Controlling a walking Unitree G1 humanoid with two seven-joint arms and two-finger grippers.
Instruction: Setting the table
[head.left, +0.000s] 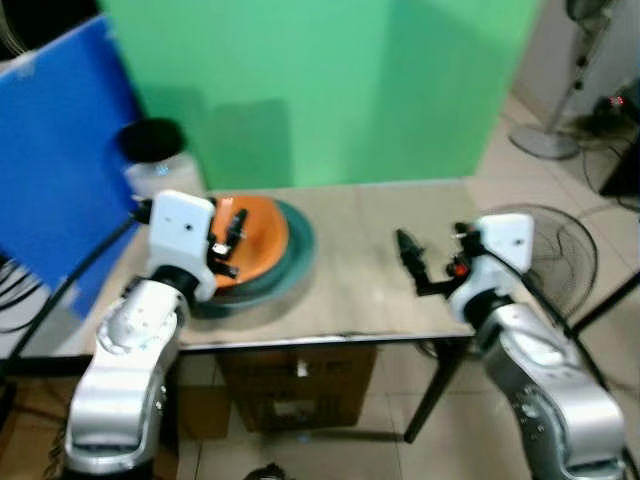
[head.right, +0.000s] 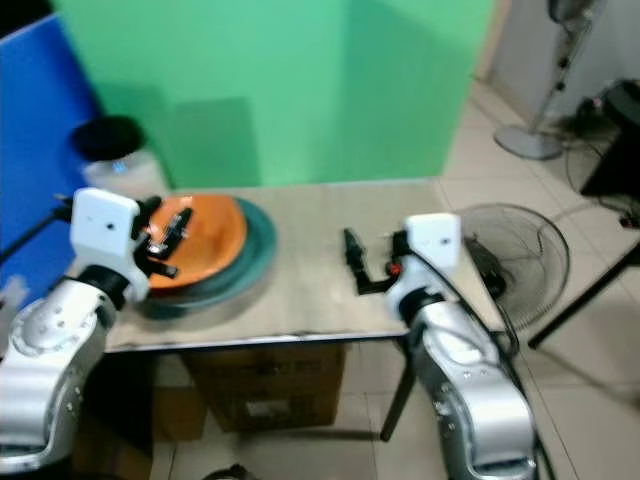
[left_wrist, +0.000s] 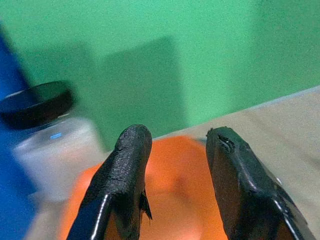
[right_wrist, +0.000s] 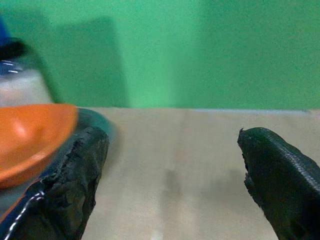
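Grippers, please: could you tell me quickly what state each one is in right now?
Left gripper: open, empty, over the orange plate.
Right gripper: open, empty, over the bare table.

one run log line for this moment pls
stage: plates stacked | left gripper: open over orange plate on teal plate | right gripper: open above bare table

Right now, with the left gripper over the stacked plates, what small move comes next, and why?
Probably lower the left gripper and close on the orange plate's near rim: its fingers hover open above it, and that plate lies on the teal plate.
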